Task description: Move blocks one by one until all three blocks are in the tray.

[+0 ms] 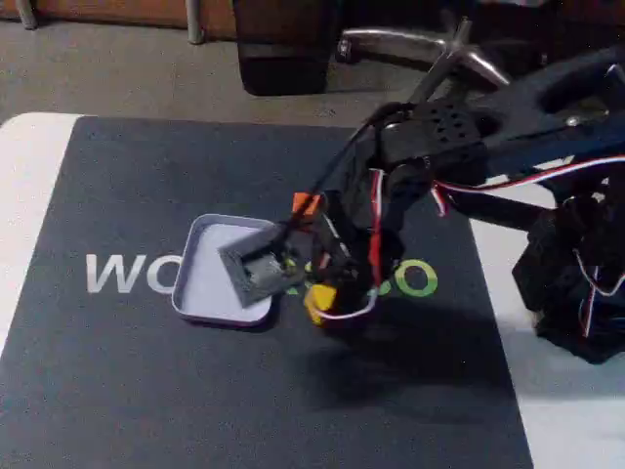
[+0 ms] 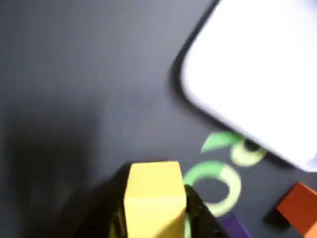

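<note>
My gripper (image 1: 318,297) is shut on the yellow block (image 1: 315,299), just off the right edge of the pale tray (image 1: 200,283) in the fixed view. The wrist view shows the yellow block (image 2: 154,198) between dark jaws at the bottom of the frame, above the dark mat. There the tray (image 2: 257,69) lies at the upper right and looks empty. The orange block (image 1: 306,203) sits on the mat behind the gripper, and shows again as the orange block (image 2: 299,206) at the wrist view's lower right. A corner of the purple block (image 2: 237,227) peeks out beside the jaw.
A dark mat (image 1: 146,391) with white and green lettering covers the white table (image 1: 24,186). The arm's base and cables (image 1: 576,283) fill the right side. Chair legs (image 1: 439,44) stand on the floor behind the table.
</note>
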You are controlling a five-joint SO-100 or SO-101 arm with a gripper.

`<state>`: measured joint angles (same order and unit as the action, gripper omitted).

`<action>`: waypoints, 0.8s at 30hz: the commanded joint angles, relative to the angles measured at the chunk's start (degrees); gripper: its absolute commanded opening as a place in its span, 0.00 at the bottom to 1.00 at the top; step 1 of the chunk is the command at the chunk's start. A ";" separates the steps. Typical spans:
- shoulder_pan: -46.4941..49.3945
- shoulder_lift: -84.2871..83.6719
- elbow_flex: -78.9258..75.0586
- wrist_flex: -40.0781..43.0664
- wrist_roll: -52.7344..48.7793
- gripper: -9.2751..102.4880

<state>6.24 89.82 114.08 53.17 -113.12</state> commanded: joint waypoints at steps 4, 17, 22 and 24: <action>-1.41 -5.01 -16.17 -0.18 20.83 0.01; 2.81 -13.18 -29.71 0.70 37.79 0.01; 5.10 -14.85 -31.11 0.70 39.11 0.01; 5.62 -15.56 -31.11 0.70 38.67 0.01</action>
<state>10.99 74.00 86.22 53.70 -74.36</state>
